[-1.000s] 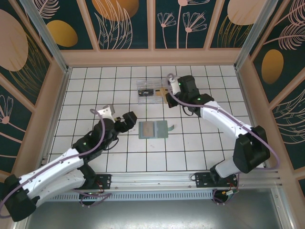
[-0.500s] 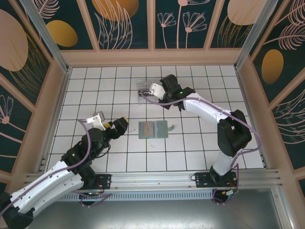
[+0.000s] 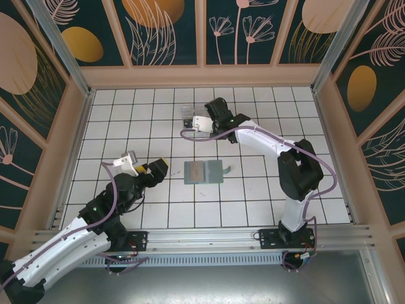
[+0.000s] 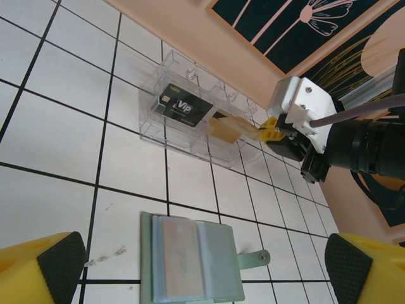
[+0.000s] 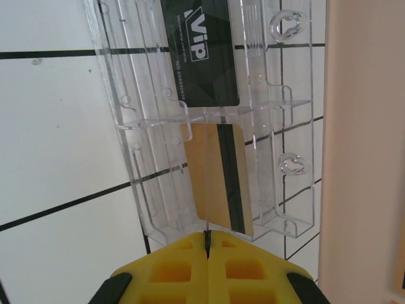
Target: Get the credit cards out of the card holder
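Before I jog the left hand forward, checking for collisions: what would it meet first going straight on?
Likely the green sleeve lying flat ahead of the left hand; the holder sits beyond it. Depth is unclear.

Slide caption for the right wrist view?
Right pincer shut on a card seen edge-on; tan card in the clear holder, black card beside.

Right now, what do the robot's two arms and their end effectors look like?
Both arms have white link shells with black joints. A purple-grey cable loops along the left arm and the right arm. Each wrist carries a white camera box. The left end effector and right end effector have yellow fingers; the left pads are black.
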Available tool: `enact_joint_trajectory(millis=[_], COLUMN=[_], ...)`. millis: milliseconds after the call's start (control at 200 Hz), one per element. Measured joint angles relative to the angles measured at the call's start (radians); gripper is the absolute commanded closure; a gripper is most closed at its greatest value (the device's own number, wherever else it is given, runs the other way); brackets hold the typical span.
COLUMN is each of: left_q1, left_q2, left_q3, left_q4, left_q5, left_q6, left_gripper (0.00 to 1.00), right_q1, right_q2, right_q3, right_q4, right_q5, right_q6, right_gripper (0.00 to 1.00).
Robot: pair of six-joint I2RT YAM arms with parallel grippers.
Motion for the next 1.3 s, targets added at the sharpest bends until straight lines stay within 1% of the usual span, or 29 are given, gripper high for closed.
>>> enact_joint_trajectory(millis=[385,816,861,926,1046,1076,1246,1301], left_q1=[0.0,0.0,0.0,0.0,0.0,0.0,0.0,0.0], left_q2=[0.0,0.0,0.0,0.0,0.001,0.002,0.003,0.004], left_q3=[-0.004,-0.004,-0.004,-0.004,-0.004,-0.004,-0.004,-0.005], left_q4=[-0.017,-0.038,-0.04,-0.042,-0.042,-0.042,-0.042,-0.042], left_q5=[-0.001,-0.019,-0.019,-0.023,-0.026,-0.026,-0.026,-0.027], left_q6=[0.0,0.0,0.0,0.0,0.0,0.0,0.0,0.0], left_gripper=[0.02,0.02,0.01,0.02,0.02,0.02,0.01,0.02], right_q1=[-0.034,-0.055,-0.056,-0.057,-0.057,-0.058,-0.061,-0.065], right_q2=[0.06,0.119,0.119,0.12,0.126,0.129,0.139,0.143], right_q3=[0.001,0.001,0.001,0.001,0.001,0.001,0.001,0.001], right_q4=[0.042,0.097,0.101,0.108,0.125,0.129,0.154,0.164], right_q5=[0.002,0.0,-0.001,-0.002,-0.001,-0.001,-0.001,-0.001], right_q6=[-0.063,-0.071,-0.07,-0.07,-0.071,-0.071,-0.07,-0.07], right_gripper=[1.0,1.0,0.93,0.89,0.88,0.85,0.84,0.82])
